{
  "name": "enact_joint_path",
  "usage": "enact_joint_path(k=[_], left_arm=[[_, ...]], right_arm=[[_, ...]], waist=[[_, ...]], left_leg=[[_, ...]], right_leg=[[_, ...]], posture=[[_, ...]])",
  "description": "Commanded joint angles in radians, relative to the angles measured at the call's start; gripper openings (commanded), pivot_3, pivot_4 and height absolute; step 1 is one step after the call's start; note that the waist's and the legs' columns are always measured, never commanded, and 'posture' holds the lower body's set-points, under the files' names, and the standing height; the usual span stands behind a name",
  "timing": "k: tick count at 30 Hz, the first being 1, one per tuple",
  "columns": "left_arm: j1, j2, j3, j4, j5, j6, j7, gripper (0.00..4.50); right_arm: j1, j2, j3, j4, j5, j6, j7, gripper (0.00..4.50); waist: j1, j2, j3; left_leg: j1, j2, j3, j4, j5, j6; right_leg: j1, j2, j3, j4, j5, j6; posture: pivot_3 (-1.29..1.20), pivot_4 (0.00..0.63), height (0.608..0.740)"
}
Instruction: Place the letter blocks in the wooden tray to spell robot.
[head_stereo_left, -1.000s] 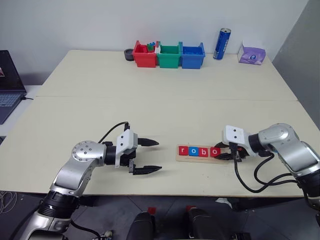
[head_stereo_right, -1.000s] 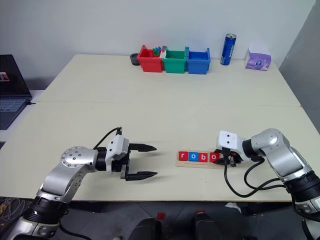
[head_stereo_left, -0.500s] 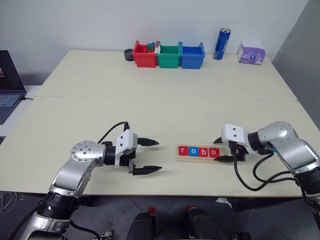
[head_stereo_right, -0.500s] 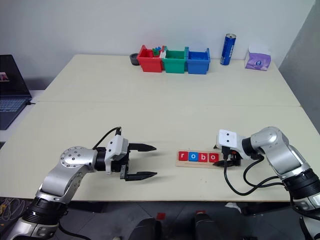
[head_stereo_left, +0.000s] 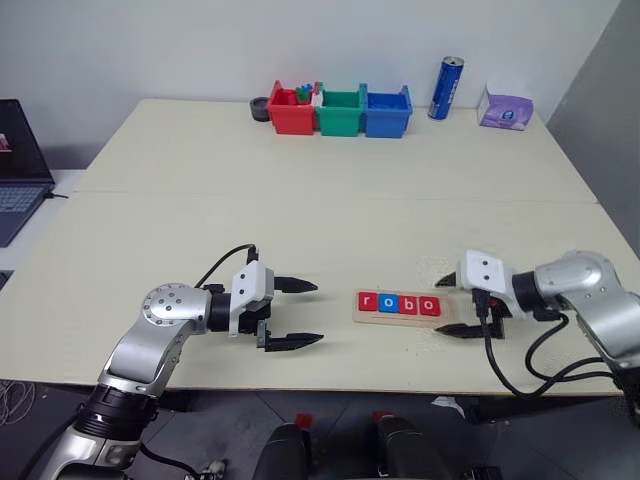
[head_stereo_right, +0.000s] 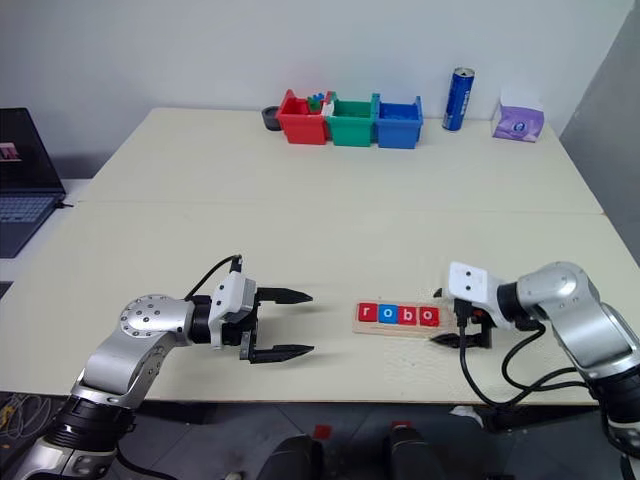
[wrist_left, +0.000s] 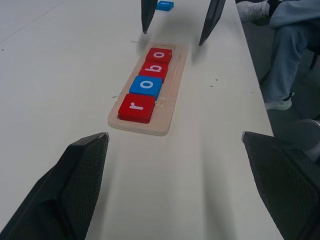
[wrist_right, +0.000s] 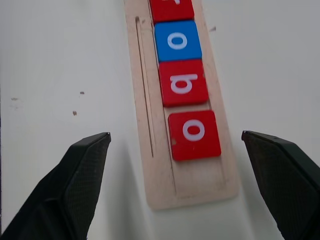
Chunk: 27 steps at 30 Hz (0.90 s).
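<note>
we see the wooden tray (head_stereo_left: 402, 306) lying flat near the front edge of the pale worktop (head_stereo_left: 330, 200). four letter blocks (wrist_right: 179, 65) sit in it in a row, r, o, b, o, with one open spot at the 3 o'clock end. a blue block (wrist_left: 164, 5) lies on the worktop past that end. our right gripper (head_stereo_left: 452, 307) is just beside it, jaws wide and holding nothing. our left gripper (head_stereo_left: 298, 312) waits at the tray's 9 o'clock, jaws wide too. bins (head_stereo_left: 340, 110) stand far off at 12 o'clock.

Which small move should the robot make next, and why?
Probably close the open right pincer at the tray's right end, to push the last "o" tile snug in the row. The tray holds four tiles reading "robo", and its last slot is free.
</note>
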Motion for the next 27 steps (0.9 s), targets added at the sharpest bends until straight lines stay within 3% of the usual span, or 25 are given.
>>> enact_joint_path(k=[1,10,11,27], left_arm=[[-0.013,-0.004,0.007,-0.008,-0.002,-0.019,-0.004,4.50],[-0.026,-0.009,0.000,0.006,0.003,-0.026,-0.010,4.50],[-0.025,-0.009,0.000,0.005,0.002,-0.026,-0.010,4.50],[-0.002,-0.004,0.009,-0.034,-0.004,-0.006,0.017,4.50]], right_arm=[[0.003,-0.024,-0.033,-0.015,-0.020,-0.035,-0.024,3.53],[-0.018,-0.013,0.007,0.040,-0.063,-0.088,-0.035,0.24],[-0.023,-0.013,0.016,0.049,-0.071,-0.094,-0.034,0.03],[-0.086,0.026,0.097,0.129,-0.161,-0.156,-0.017,0.03]], waist=[[-0.003,0.000,0.000],[-0.003,0.000,0.000],[-0.003,0.000,0.000],[-0.003,0.000,0.000]], left_leg=[[0.000,0.000,0.000,0.000,0.000,0.000],[0.000,0.000,0.001,0.000,0.000,0.000],[0.000,0.000,0.001,0.000,0.000,0.000],[0.001,0.000,0.001,0.000,0.000,0.000]], right_leg=[[0.000,0.000,0.000,0.000,0.000,0.000],[0.000,0.001,0.001,0.000,0.000,0.000],[0.000,0.000,0.001,0.000,0.000,0.000],[0.000,0.000,0.001,0.000,0.000,0.000]], posture=[[0.00,0.150,0.740],[0.00,0.150,0.740],[0.00,0.150,0.740],[0.00,0.150,0.740]])
